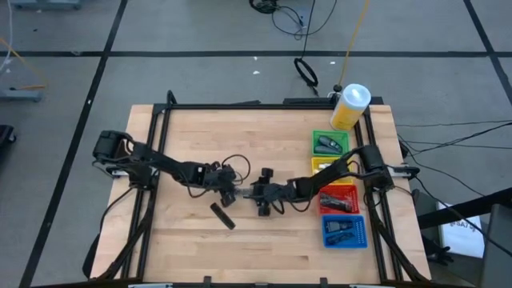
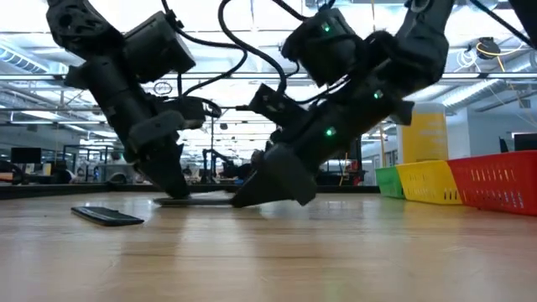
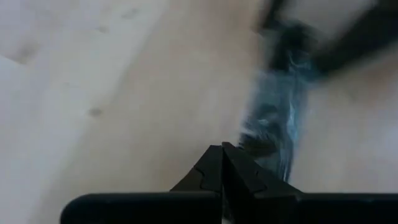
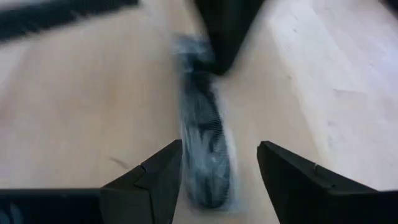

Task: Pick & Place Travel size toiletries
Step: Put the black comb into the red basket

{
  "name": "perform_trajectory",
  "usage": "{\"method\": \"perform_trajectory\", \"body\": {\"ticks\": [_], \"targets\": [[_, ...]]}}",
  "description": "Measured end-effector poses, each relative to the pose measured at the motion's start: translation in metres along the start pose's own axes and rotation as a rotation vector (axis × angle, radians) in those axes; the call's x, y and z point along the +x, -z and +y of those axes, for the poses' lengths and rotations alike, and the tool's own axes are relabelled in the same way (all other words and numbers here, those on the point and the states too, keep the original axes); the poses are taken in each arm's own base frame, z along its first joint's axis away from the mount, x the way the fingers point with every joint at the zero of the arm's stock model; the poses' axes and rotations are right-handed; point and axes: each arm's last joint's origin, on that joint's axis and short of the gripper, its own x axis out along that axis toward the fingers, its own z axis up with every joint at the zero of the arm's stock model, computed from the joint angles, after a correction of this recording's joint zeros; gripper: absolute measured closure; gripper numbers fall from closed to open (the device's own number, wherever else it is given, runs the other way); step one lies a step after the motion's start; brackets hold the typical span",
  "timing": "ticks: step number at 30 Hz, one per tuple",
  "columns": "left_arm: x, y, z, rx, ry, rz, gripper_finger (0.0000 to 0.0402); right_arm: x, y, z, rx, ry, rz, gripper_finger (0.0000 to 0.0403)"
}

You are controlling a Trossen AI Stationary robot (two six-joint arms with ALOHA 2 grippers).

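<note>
High view: both arms meet at table centre over one toiletry item.
Left gripper point(image 3: 222, 163) fingers pressed together, tip touching a dark wrapped item point(image 4: 205, 146); right gripper point(image 4: 217, 171) spread, straddling that item's other end. Another dark item point(image 1: 222, 215) lies flat just nearer, left of centre.

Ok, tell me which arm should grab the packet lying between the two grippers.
Right. The right gripper is open with its fingers either side of the packet, low over the table. The left gripper is shut, tip beside it.
</note>
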Motion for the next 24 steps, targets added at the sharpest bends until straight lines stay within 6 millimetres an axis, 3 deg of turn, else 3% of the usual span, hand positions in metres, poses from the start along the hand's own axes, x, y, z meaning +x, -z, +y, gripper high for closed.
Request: {"method": "perform_trajectory", "body": {"ticks": [7, 15, 20, 24], "targets": [[-0.001, 0.002, -0.016, 0.012, 0.082, -0.049, 0.0400, -0.015, -0.012, -0.010, -0.182, -0.024, 0.043, 0.0204], [0.000, -0.011, -0.008, -0.015, 0.056, -0.133, 0.0398, -0.014, -0.011, -0.011, -0.485, -0.131, 0.015, 0.0204], [0.004, -0.024, -0.002, 0.004, 0.104, -0.207, 0.0400, -0.011, -0.010, -0.020, -0.537, -0.119, 0.023, 0.0204], [0.019, -0.026, 0.001, 0.047, 0.136, -0.209, 0.0400, -0.009, -0.008, -0.027, -0.529, -0.108, 0.042, 0.0204]]}}
